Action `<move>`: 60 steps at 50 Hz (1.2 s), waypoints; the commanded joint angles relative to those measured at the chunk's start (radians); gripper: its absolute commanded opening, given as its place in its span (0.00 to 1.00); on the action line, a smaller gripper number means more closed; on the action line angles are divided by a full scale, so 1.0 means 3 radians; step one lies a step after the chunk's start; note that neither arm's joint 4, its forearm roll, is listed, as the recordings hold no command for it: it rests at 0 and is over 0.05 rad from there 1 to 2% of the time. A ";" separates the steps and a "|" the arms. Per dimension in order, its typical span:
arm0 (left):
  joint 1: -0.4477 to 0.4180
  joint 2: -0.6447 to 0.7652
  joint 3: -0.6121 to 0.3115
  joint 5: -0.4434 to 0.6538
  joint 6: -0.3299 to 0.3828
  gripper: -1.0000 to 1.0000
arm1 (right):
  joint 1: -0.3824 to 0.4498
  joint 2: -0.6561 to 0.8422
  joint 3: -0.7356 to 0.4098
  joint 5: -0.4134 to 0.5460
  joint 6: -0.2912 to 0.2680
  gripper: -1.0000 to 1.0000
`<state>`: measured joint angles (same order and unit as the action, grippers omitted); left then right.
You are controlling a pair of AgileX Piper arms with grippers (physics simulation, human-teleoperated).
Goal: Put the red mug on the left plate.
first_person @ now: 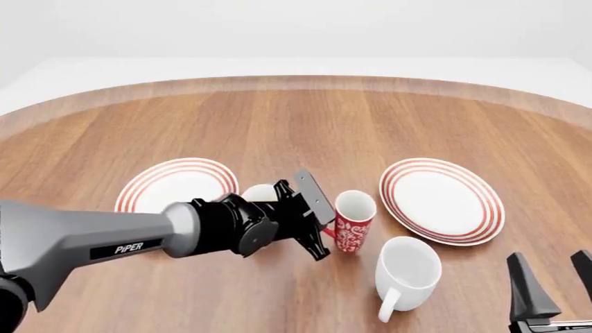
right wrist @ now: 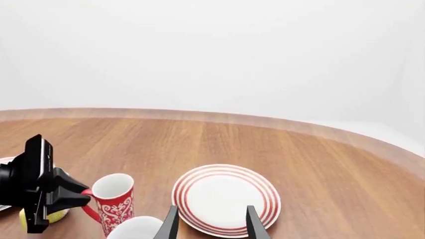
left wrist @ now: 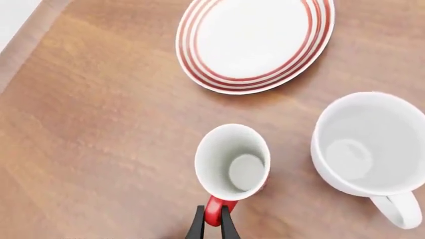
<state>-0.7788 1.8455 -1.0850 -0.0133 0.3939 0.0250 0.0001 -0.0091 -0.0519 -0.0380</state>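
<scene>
Danger is seen here: the red mug (first_person: 353,221), out in the middle of the table (first_person: 306,118), is pinched only by its handle in the left gripper (left wrist: 212,222), so it could be tipped or dropped before the left plate (first_person: 176,184) is reached, while the right gripper (right wrist: 211,219) is held open with nothing in it.

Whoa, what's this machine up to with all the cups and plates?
The left gripper has closed on the handle of the red mug, which stands upright on the wooden table. The left plate is bare, so the mug is not yet there. A white mug stands near the red one, with the right plate beyond it, and a yellow mug peeks out behind the left arm. The right gripper is open and holds nothing.
</scene>
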 commanded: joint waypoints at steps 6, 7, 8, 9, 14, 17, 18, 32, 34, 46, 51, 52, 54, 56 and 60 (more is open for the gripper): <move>0.0077 -0.0165 0.0022 -0.0017 0.0057 0.00 | 0.0002 0.0000 0.0007 0.0006 -0.0007 1.00; 0.0085 -0.0194 0.0035 -0.0029 0.0046 0.00 | 0.0001 0.0000 0.0011 0.0004 -0.0009 1.00; 0.0088 -0.0204 0.0035 -0.0027 0.0039 0.00 | 0.0003 0.0000 0.0010 0.0004 -0.0010 1.00; 0.0097 -0.0228 0.0039 -0.0036 0.0027 0.00 | 0.0004 0.0000 0.0014 0.0002 -0.0012 1.00; 0.0115 -0.0288 0.0070 -0.0055 0.0018 0.00 | 0.0005 0.0000 0.0015 0.0003 -0.0020 1.00; 0.0124 -0.0323 0.0098 -0.0075 0.0006 0.00 | 0.0006 0.0000 0.0017 0.0001 -0.0026 1.00; 0.0142 -0.0323 0.0097 -0.0084 0.0006 0.00 | 0.0005 0.0000 0.0018 0.0001 -0.0027 1.00; 0.0273 -0.0423 0.0166 -0.0176 -0.0005 0.00 | -0.0002 0.0000 0.0024 0.0004 -0.0041 1.00; 0.0301 -0.0441 0.0170 -0.0178 -0.0006 0.00 | -0.0003 0.0000 0.0025 0.0003 -0.0044 1.00; 0.0337 -0.0595 0.0211 -0.0173 -0.0028 0.00 | -0.0004 0.0000 0.0025 0.0003 -0.0052 1.00; 0.0380 -0.0667 0.0242 -0.0179 -0.0010 0.00 | -0.0004 0.0000 -0.0017 0.0037 -0.0059 1.00; 0.0380 -0.0667 0.0243 -0.0179 -0.0010 0.00 | -0.0004 0.0000 -0.0017 0.0037 -0.0059 1.00; 0.0408 -0.0683 0.0266 -0.0193 -0.0006 0.00 | -0.0006 0.0000 0.0015 0.0002 -0.0061 1.00; 0.0437 -0.0690 0.0275 -0.0203 0.0002 0.00 | -0.0006 0.0000 0.0006 0.0009 -0.0063 1.00; 0.0488 -0.0733 0.0311 -0.0224 0.0001 0.00 | -0.0004 0.0000 0.0004 0.0007 -0.0070 1.00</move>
<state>-0.6608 1.6573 -1.0080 -0.0685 0.3854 0.0237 0.0001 -0.0084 -0.0470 -0.0555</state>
